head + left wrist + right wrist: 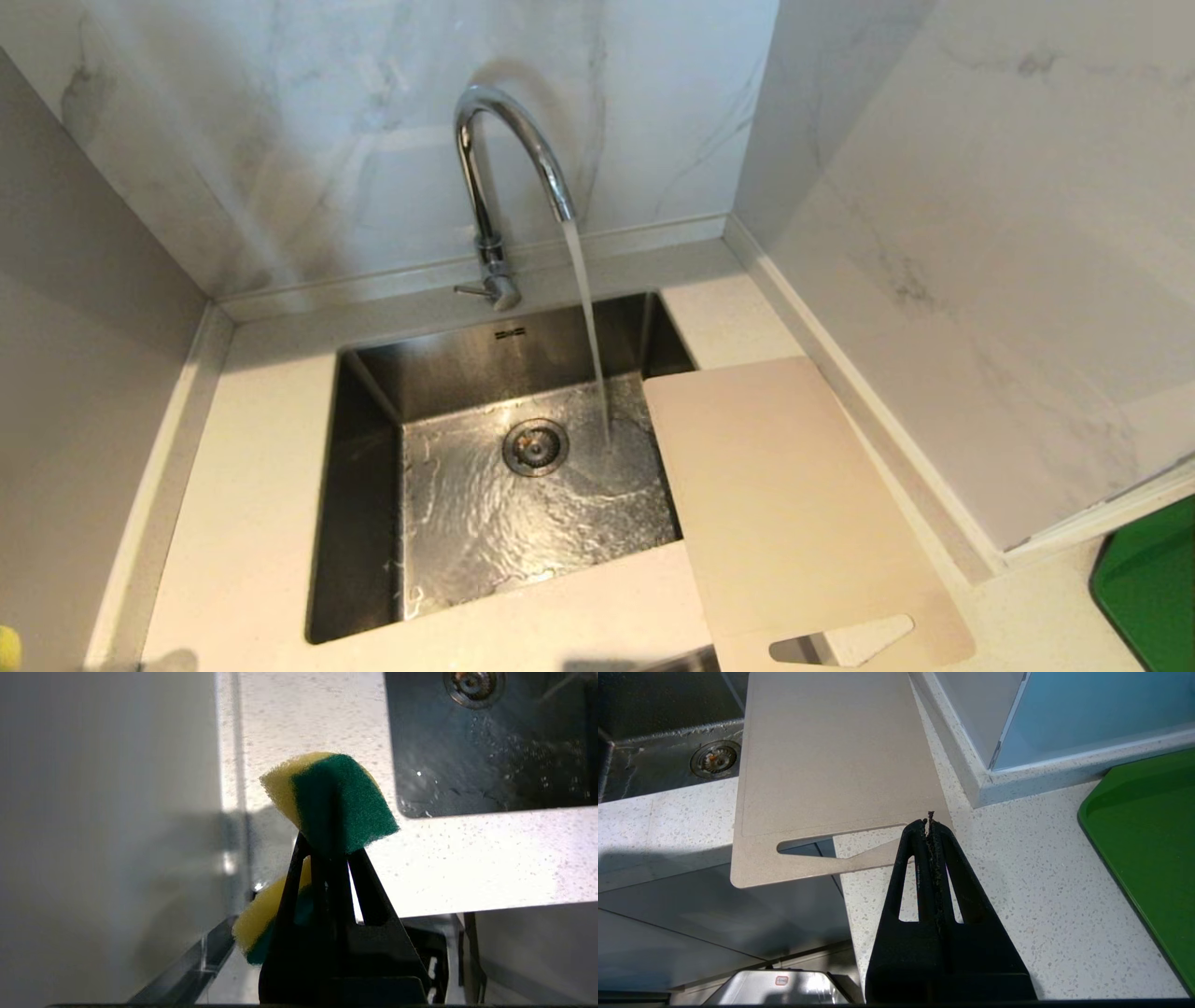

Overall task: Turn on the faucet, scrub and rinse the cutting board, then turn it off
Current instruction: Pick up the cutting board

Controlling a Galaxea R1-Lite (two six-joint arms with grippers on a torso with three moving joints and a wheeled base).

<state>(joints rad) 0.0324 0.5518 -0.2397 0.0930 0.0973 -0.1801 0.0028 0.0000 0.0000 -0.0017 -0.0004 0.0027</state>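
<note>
Faucet (512,177) running, stream landing in the sink (373,523) just beside the drain (535,447). Board (794,504) lying on the counter (252,485) at the sink's right edge, far corner over the basin, slotted handle end poking past the counter's front edge. Dry by the look of it; water falling just short of it.

Left pincer (332,847) clamped on a yellow-and-green sponge (336,802), hanging above the counter at the sink's near left corner, well apart from the board. Right pincer (930,823) closed, empty, hovering over the counter just beside the board's handle end.

Risks from here, as a guess:
- Board loose and overhanging on two sides; a hard scrub stroke likely to skid it, tip it into the basin, or nudge it off the front.
- Sponge pinched at its middle and folded; pressing down could drive the pincer tips onto the board rather than the pad.
- Stream missing the board; no proper rinse unless shifted under it.
- Green tray (1148,849) to the right, easy to mistake for the target.
</note>
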